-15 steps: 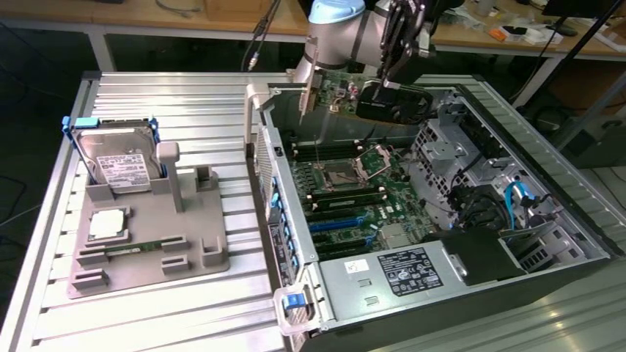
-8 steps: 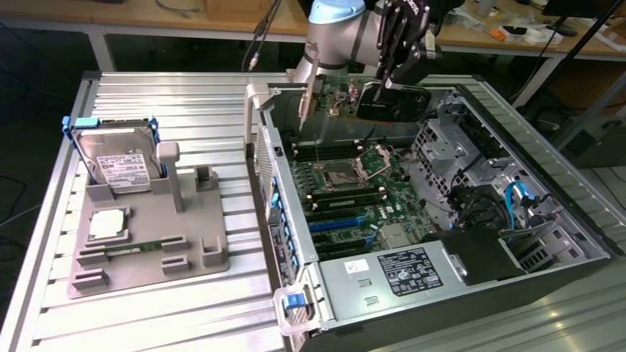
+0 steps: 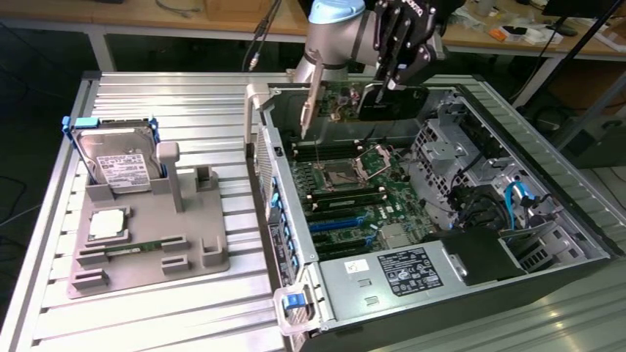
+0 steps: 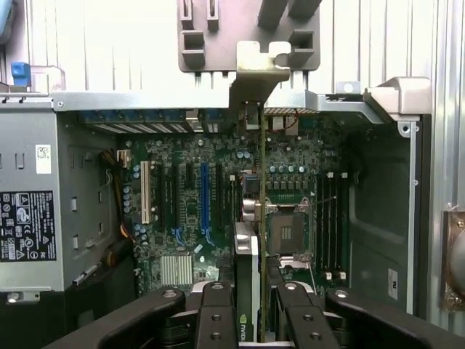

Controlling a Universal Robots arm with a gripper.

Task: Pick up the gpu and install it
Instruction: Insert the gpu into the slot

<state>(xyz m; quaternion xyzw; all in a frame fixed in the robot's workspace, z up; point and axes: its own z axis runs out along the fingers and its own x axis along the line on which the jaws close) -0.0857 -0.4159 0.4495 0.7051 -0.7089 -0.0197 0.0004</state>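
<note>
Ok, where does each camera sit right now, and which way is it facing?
Exterior view: off the arm, raised, looking down across the table into the open computer case; the arm and tool show, gripping the gpu.
Wrist view: on the wrist, looking along the tool's fingers onto the motherboard; the fingers clamp the gpu edge-on.
Shared: gpu, motherboard, power supply label, grey parts holder.
</note>
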